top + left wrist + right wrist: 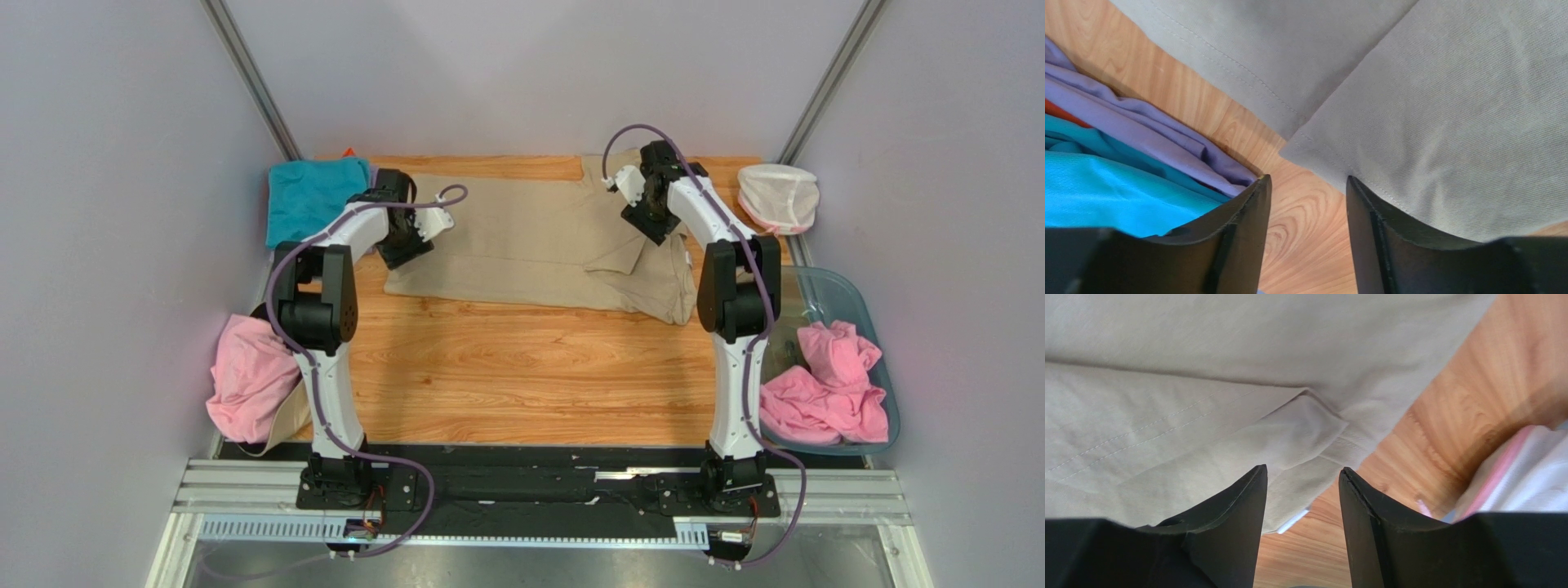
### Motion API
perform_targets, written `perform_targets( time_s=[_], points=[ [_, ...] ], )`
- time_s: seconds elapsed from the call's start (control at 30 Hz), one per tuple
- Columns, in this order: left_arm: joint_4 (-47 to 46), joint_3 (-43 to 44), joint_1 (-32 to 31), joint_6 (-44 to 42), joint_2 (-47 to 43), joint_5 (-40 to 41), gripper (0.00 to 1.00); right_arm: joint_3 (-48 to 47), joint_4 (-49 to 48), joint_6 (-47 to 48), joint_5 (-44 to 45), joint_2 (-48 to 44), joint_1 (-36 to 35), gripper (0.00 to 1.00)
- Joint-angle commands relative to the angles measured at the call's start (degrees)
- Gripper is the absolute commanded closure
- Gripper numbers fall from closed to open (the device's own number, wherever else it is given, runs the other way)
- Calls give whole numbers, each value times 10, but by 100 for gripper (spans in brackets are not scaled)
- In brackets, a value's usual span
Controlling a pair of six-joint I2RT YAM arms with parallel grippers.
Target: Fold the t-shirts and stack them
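While the tan t-shirt [540,239] lies partly folded at the tabletop's [528,380] twelve o'clock, the left hand [1308,184] hangs at its nine o'clock edge and the right hand [1303,471] over its two o'clock corner — both released, empty. Folding looks midway; next, each likely must pinch an edge.

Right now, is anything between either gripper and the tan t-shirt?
Nothing visible does. The left gripper and the right gripper hang open directly over opposite edges of the tan t-shirt.
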State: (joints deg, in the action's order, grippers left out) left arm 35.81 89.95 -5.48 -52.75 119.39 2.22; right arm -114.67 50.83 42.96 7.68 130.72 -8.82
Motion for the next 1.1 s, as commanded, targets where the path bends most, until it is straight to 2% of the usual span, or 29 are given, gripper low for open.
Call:
perform_targets(
  time_s=[0.0, 0.37, 0.53, 0.57, 0.63, 1.07],
  points=[
    [-14, -11, 3, 3, -21, 2, 36, 51, -13, -22, -37, -69, -8, 49],
    [-21, -23, 0, 6, -38, 2, 29, 151, -35, -42, -68, -146, -43, 45],
    [-25, -31, 0, 5, -41, 4, 28, 154, -31, -46, -88, -146, -59, 44],
    [-25, -31, 0, 5, -41, 3, 28, 152, -29, -47, -89, -144, -61, 39],
    [-24, -32, -1, 6, -41, 2, 28, 150, -27, -48, -92, -139, -67, 37],
    [-31, -36, -1, 4, -36, 7, 25, 124, -6, -38, -105, -100, -78, 41]
  ],
)
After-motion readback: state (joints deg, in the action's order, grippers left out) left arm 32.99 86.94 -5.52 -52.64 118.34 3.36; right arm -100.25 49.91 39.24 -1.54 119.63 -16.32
